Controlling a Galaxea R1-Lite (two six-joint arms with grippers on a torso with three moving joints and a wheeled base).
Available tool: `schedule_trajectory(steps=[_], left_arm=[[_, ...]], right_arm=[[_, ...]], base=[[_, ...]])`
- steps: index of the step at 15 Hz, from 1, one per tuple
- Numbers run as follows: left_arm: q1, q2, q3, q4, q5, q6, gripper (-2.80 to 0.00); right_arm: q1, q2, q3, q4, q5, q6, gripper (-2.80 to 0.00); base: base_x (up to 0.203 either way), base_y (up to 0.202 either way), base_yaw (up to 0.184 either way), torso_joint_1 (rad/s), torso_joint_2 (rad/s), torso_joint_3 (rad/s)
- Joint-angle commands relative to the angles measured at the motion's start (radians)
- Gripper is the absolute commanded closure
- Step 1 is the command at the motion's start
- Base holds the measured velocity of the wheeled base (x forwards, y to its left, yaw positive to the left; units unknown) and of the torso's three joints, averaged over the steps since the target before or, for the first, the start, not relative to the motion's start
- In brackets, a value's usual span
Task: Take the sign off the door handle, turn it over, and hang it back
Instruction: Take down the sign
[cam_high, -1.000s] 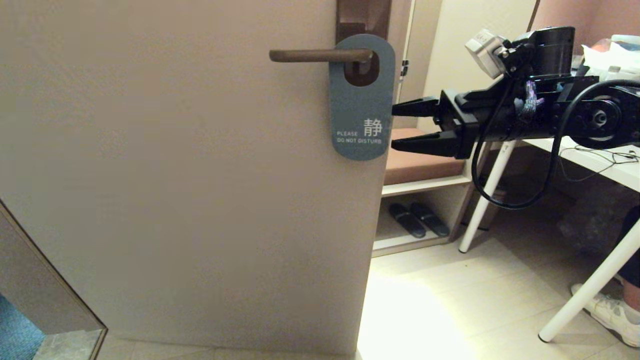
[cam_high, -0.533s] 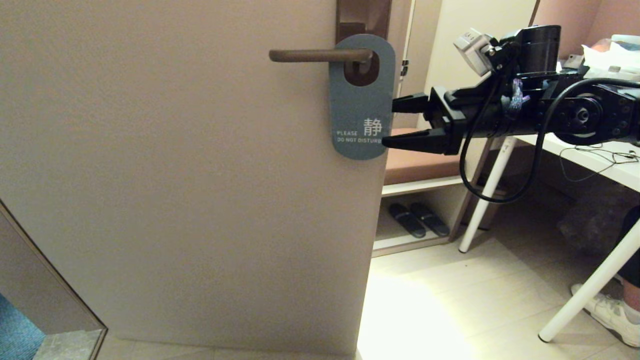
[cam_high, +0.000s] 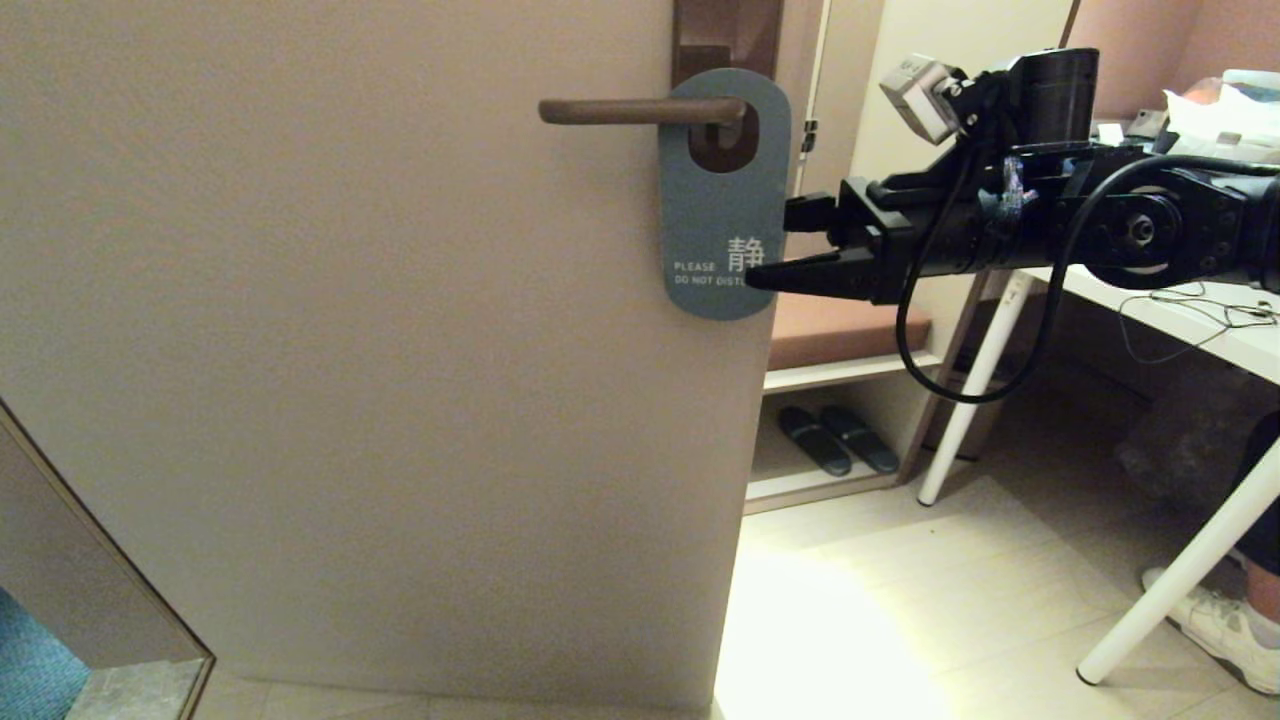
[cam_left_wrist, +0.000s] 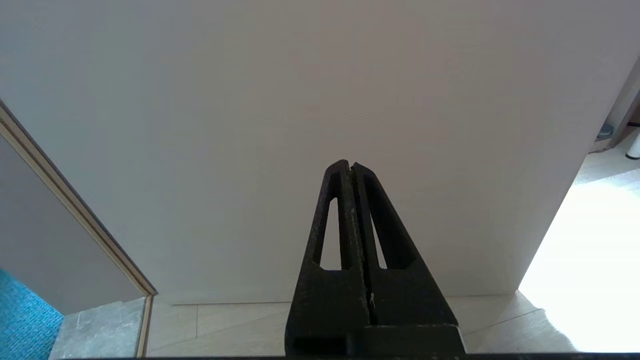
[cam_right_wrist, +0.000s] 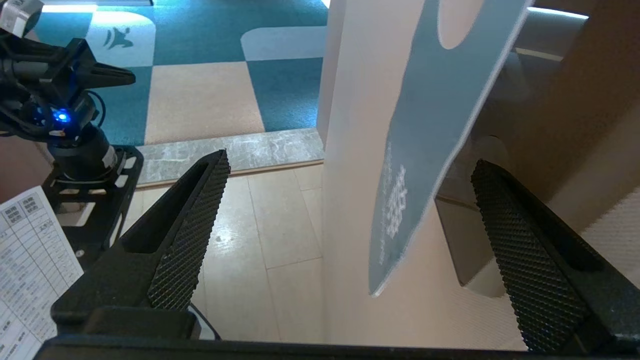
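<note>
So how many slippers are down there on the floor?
2. One dark slipper and a second slipper lie side by side under the shelf, to the right of the door. More may be hidden behind it.

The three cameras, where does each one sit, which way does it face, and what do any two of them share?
Head view: high on the robot, facing the door; shows the right gripper open at the sign on the door handle.
Left wrist view: behind the shut left gripper, facing the lower door.
Right wrist view: behind the open fingers, the sign's edge between them.
Head and right wrist views share the sign.
</note>
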Motion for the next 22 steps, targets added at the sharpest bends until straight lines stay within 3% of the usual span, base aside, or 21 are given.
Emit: schedule_trajectory(steps=[1, 17, 22], left_arm=[[0.000, 0.000, 0.000, 0.000, 0.000, 0.001, 0.00], [0.000, 0.000, 0.000, 0.000, 0.000, 0.001, 0.00], [0.000, 0.000, 0.000, 0.000, 0.000, 0.001, 0.00]], right_arm=[[0.006, 0.010, -0.003, -0.002, 0.006, -0.002, -2.80], [0.033, 0.085, -0.111, -0.001, 0.004, 0.039, -2.80], [0.033, 0.103, -0.171, -0.001, 0.002, 0.094, -2.80]], base=[[0.000, 0.000, 0.000, 0.000, 0.00, 0.000], [0.000, 0.000, 0.000, 0.000, 0.00, 0.000], [0.000, 0.000, 0.000, 0.000, 0.00, 0.000]])
